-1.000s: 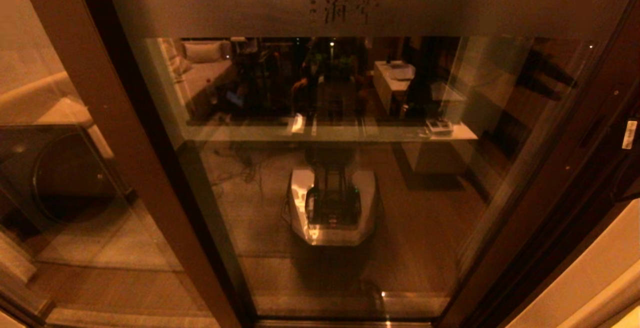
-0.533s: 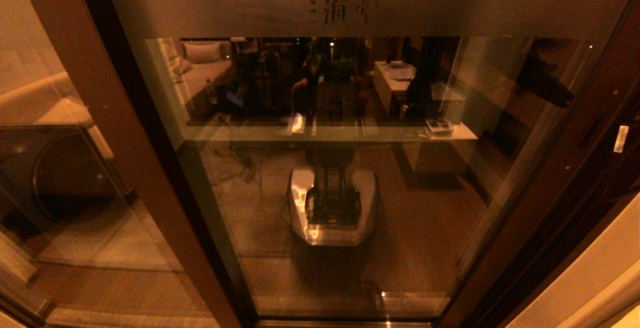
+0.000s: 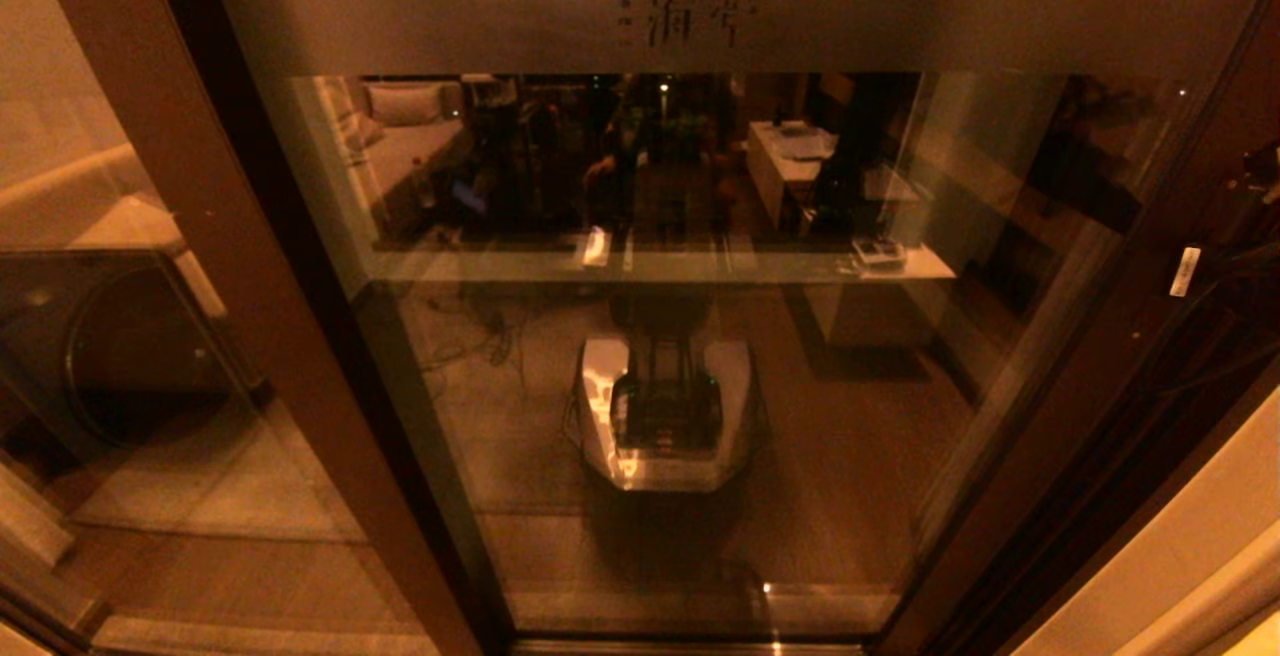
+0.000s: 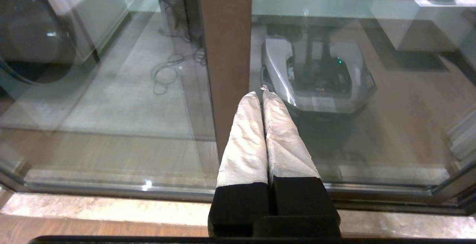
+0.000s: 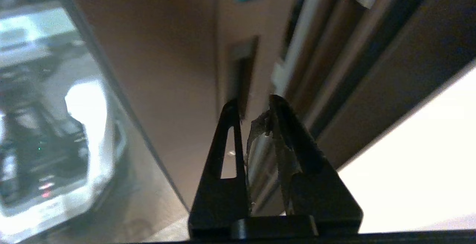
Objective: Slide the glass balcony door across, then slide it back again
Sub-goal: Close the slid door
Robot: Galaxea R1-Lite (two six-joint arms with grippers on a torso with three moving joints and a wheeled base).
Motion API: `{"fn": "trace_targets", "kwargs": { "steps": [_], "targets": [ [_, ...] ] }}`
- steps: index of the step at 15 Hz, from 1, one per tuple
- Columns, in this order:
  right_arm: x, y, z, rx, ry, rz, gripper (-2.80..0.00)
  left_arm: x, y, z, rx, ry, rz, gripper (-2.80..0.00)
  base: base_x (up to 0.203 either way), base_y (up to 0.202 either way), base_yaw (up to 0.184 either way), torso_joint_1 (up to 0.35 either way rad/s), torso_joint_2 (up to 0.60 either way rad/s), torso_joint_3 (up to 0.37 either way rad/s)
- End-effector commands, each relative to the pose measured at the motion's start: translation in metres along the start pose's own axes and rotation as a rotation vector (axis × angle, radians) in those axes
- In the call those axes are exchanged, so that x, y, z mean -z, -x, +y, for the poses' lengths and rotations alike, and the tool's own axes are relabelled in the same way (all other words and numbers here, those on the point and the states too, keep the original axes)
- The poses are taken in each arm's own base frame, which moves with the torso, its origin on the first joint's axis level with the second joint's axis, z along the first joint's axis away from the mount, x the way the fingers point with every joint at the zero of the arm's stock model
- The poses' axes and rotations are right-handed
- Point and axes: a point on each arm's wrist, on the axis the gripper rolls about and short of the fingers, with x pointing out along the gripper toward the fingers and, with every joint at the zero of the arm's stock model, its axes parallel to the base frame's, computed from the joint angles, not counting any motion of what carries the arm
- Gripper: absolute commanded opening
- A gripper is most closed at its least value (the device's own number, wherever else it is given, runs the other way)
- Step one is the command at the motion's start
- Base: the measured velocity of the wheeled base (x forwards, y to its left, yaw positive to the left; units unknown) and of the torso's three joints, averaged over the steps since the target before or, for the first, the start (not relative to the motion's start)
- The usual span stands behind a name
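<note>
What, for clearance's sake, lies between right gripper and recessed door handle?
Right wrist view: only bare door frame between right gripper and recessed handle.

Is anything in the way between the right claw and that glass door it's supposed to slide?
Nothing visible. The right claw points at the recessed handle slot in the glass balcony door's right-hand frame, with only air between.

Across the last second, in the head view, the right arm's dark gripper, marked by a small white label, travels from about three o'clock at the picture's edge inward toward the dark brown right frame of the tall glass balcony door and now overlaps it. Its dim reflection in the clear glass pane, near two o'clock, shifts and blurs likewise.
</note>
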Motion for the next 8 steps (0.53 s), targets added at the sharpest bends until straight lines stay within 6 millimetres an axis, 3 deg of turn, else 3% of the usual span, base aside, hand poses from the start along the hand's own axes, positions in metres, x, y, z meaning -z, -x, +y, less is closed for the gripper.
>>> {"fn": "trace_targets", "kwargs": {
  "steps": [1,8],
  "targets": [
    [0.0046,-0.0066,0.0016,-0.025,0.000,0.013,-2.80,0.0001,0.0000,0.0000,-0.001,0.000,0.000,-2.80,0.000,0.000,0.000,0.000,0.00,0.000],
    [0.0037,-0.0151,0.0028,-0.035,-0.021,0.011,-2.80,0.0001,0.0000,0.0000,-0.001,0.000,0.000,-2.80,0.000,0.000,0.000,0.000,0.00,0.000]
  ]
}}
